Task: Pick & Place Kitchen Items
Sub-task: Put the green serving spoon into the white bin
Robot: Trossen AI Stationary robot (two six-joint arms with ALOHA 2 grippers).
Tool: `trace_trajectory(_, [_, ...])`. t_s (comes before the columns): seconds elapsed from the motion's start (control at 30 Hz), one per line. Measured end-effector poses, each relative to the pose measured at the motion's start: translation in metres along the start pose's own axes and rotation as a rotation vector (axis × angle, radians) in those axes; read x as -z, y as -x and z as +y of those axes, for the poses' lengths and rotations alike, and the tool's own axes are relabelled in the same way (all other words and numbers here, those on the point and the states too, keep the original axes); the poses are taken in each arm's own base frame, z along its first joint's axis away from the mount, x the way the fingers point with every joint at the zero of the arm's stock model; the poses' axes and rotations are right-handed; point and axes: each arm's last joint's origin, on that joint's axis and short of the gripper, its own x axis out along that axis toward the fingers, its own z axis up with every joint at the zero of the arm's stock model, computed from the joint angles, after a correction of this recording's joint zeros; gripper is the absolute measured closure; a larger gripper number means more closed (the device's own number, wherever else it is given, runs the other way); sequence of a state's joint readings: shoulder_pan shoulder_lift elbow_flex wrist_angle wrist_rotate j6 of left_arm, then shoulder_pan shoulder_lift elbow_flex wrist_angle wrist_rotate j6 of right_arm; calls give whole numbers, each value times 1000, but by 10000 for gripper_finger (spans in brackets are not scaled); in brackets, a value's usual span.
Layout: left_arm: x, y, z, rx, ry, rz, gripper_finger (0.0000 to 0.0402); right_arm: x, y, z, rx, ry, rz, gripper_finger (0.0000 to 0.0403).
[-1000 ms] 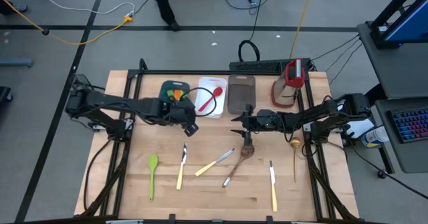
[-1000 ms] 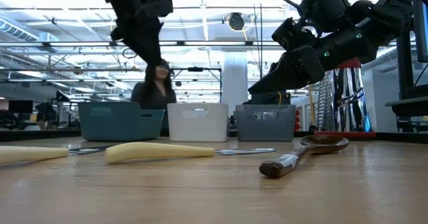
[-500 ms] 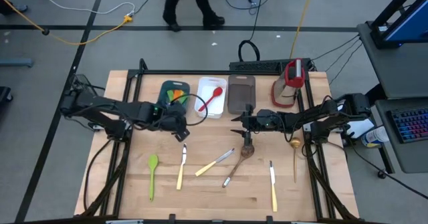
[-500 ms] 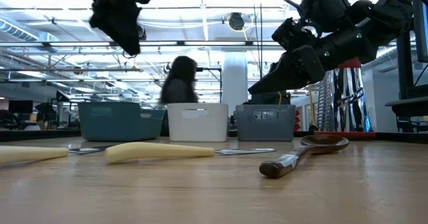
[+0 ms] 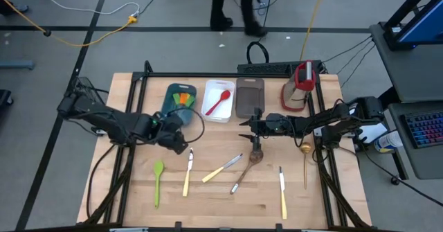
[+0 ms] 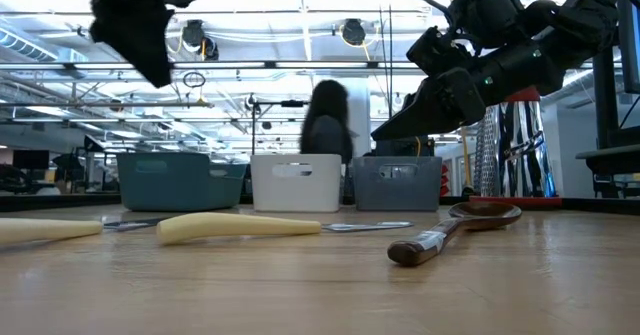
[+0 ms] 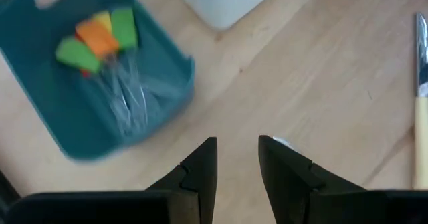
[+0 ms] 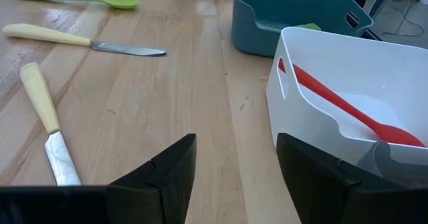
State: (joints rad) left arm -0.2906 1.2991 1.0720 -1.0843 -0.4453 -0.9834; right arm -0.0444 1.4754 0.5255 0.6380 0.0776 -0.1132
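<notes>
Likely risks: the left gripper, if it is making for the knife lying just below it at left centre of the high view, is facing a thin, flat handle, so its fingers could be scraping the table or nudging the knife askew instead of pinching it; the green spoon is lying close by and could be knocked. The left arm is reaching well above the table from the left edge, wrist angled down, gripper empty with jaws partly spread. The right gripper is hovering at frame centre above the wooden spoon, half open and holding nothing. Sorted items are sitting in the teal tray and white tray; the others are lying loose across the lower table.
</notes>
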Motion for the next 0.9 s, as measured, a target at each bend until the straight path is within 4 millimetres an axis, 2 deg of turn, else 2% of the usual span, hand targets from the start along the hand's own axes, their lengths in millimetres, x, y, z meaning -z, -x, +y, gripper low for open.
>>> trace_trajectory(0.3, [35,7,10,62,231,39,286,0,0,0,0,3,0,202])
trace_trajectory(0.7, [85,-11,12,-1,466,257,286,0,0,0,0,3,0,202])
trace_trajectory(0.9, [103,-12,12,-20,553,318,286,0,0,0,0,3,0,202])
